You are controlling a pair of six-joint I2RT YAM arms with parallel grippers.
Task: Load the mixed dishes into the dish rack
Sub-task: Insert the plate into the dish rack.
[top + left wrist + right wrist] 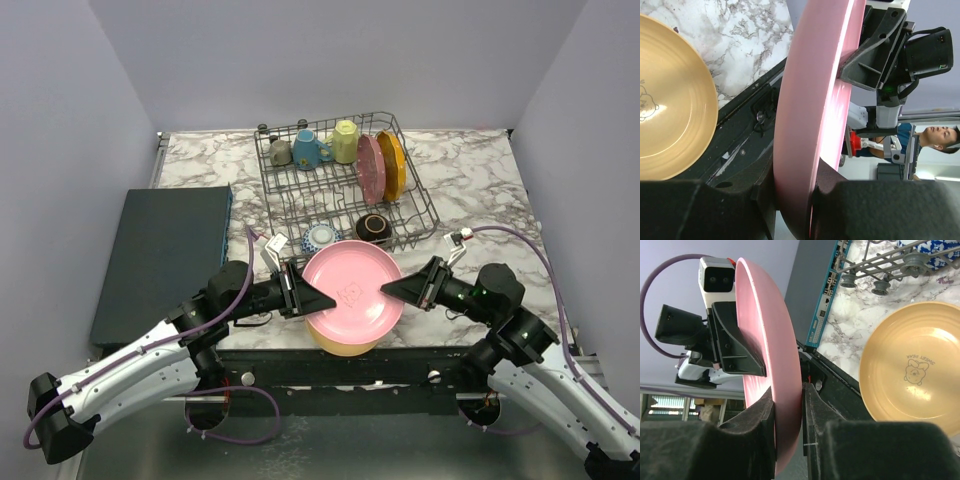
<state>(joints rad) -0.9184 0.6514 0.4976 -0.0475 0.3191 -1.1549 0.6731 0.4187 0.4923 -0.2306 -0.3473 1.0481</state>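
Step in hand, as I judge it: a two-arm carry or handover of the pink plate [352,290] toward the dish rack [295,200]. To do it well, move both wrists as one so the plate isn't twisted between them, or release one side only once the other is sure. Tip it upright before the tines, aim for a free slot left of the orange plate [393,165], and pass clear of the brown bowl [373,228] at the rack's front. Left to right: the dark mat [165,260] lies far left, not involved. L gripper [300,295] is pinched narrow on the plate's left rim, and its wrist view shows the rim wedged between both fingers [700,210], a real hold. The plate hangs roughly face up over the yellow bowl [345,347] at the near table edge, apart from it, w/ the rack just behind. R gripper [402,288] sits on the opposite rim, fingers [715,450] either side & narrowed onto it. It looks like contact on both faces, tho how firmly it bites I can't tell from this angle
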